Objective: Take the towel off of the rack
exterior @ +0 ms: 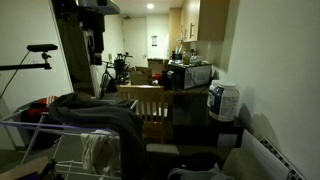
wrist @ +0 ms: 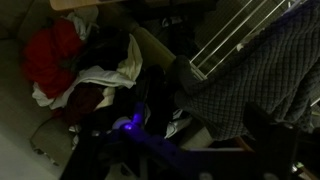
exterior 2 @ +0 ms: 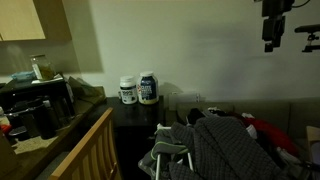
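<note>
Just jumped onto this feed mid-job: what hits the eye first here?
The big dark towel draped across the wire rack dominates both exterior views, with the gripper hanging high above it, well clear. In the wrist view, a red fabric heap and a whitish cloth lie beside the rack's rods.

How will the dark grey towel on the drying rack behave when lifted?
Probably floppy: the towel sags in folds over the rack. Likely heavy for a cloth, since it looks thick. It may snag and tug that thin-wired rack.
</note>
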You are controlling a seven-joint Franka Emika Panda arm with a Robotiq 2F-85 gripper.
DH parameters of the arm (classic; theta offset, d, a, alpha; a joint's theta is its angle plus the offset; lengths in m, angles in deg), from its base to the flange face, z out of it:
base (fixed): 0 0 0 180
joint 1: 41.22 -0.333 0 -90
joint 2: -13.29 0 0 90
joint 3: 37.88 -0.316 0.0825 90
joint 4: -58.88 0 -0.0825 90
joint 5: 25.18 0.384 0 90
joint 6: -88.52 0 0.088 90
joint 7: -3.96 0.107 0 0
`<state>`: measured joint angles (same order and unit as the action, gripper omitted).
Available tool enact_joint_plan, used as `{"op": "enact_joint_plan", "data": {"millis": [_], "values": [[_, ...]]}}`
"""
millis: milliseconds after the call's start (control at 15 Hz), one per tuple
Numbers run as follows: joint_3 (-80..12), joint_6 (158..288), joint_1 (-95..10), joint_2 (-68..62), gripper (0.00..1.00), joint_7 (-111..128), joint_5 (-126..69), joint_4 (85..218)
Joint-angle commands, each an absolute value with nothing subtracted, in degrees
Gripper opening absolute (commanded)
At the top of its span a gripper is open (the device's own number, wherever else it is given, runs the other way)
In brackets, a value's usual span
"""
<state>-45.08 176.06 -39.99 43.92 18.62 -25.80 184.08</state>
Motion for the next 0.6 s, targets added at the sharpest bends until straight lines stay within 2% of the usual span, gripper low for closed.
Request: {"op": "enact_joint_plan", "data": {"millis": [0, 533], "values": [[-45.82, 176.91, -40.9, 43.17, 1.0, 20.3, -26.05, 184.4], [-54.02, 178.45, -44.99, 41.83, 1.0, 30.93, -24.6, 185.64]]}}
